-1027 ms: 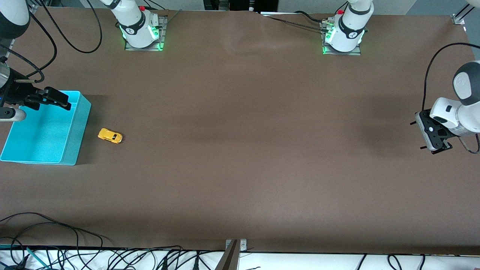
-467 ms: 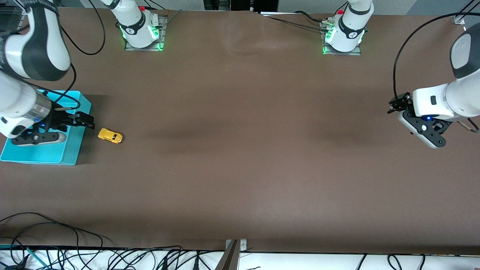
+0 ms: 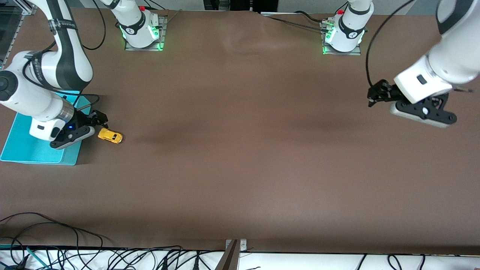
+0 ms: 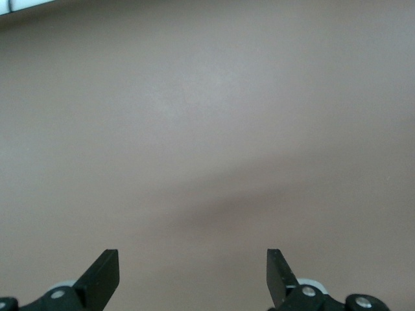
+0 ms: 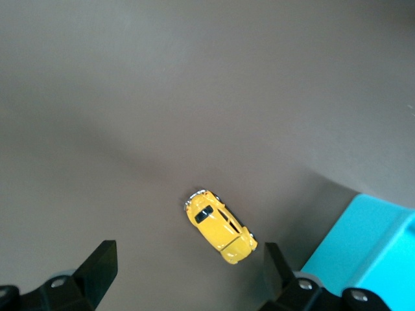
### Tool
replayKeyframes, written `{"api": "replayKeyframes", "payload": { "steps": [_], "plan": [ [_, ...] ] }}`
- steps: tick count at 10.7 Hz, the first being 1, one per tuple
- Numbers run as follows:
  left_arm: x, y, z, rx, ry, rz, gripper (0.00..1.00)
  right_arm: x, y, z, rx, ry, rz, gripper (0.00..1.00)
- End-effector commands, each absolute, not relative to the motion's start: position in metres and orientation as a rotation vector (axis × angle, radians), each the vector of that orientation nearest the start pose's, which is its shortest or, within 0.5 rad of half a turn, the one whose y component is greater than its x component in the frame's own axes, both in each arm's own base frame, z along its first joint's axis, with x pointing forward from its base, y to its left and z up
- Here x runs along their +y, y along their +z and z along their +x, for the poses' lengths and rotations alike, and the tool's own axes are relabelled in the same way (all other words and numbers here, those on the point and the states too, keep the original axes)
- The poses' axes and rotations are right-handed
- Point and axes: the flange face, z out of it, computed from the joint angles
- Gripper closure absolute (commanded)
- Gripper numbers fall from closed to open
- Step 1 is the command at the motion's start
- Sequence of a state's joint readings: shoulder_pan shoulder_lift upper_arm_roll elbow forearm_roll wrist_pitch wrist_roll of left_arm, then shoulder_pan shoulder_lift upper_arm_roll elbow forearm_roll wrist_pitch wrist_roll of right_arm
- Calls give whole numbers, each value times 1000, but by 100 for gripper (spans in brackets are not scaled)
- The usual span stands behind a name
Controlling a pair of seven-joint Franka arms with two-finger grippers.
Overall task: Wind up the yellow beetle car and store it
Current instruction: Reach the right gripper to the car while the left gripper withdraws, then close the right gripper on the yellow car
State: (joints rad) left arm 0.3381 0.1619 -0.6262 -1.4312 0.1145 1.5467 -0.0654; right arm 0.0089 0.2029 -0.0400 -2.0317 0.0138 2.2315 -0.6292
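Note:
The yellow beetle car (image 3: 110, 136) stands on its wheels on the brown table, beside the blue bin (image 3: 20, 152), toward the right arm's end. My right gripper (image 3: 99, 119) hangs open well above the table, between the bin's edge and the car, with nothing in it. In the right wrist view the car (image 5: 220, 227) lies just ahead of the open right gripper (image 5: 188, 260), close to one finger (image 5: 272, 259). My left gripper (image 3: 375, 96) is open and empty over bare table at the left arm's end; the left wrist view shows that gripper (image 4: 192, 260) and only table.
The blue bin (image 5: 373, 246) is an open rectangular box; the right arm's wrist covers part of it. Both arm bases (image 3: 141, 32) (image 3: 343, 35) stand at the table's far edge. Cables lie along the table's near edge (image 3: 112, 258).
The right arm has swung from over the bin down toward the car. The left arm has moved in from the table's end toward the middle. The car has not moved.

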Motion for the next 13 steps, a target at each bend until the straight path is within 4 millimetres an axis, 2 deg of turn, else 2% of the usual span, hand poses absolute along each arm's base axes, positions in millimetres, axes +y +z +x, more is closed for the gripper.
{"api": "replayKeyframes", "payload": {
  "steps": [1, 3, 4, 5, 8, 10, 11, 12, 13],
  "plan": [
    [-123, 658, 548, 141, -80, -3094, 0, -36, 302, 572, -1244, 59, -2863, 0],
    [-90, 673, 539, 18, -92, -3212, 0, -44, 271, 558, -1382, 93, -2782, 0],
    [-87, 663, 528, 17, -62, -3191, 0, -45, 259, 556, -1462, 82, -2744, 0],
    [-81, 653, 527, 12, -51, -3139, 0, -45, 251, 555, -1510, 74, -2722, 0],
    [-65, 655, 530, -17, -100, -3122, 0, -53, 220, 560, -1705, 26, -2632, 0],
    [-67, 657, 531, -13, -80, -3130, 0, -57, 198, 562, -1782, -5, -2603, 0],
    [-68, 653, 542, -20, -71, -3179, 0, -60, 188, 562, -1795, -9, -2599, 0],
    [-71, 671, 551, -22, -136, -3178, 0, -60, 184, 561, -1794, -5, -2597, 0],
    [-74, 673, 553, -19, -137, -3179, 0, -60, 184, 561, -1792, -6, -2598, 0]
  ]
}}
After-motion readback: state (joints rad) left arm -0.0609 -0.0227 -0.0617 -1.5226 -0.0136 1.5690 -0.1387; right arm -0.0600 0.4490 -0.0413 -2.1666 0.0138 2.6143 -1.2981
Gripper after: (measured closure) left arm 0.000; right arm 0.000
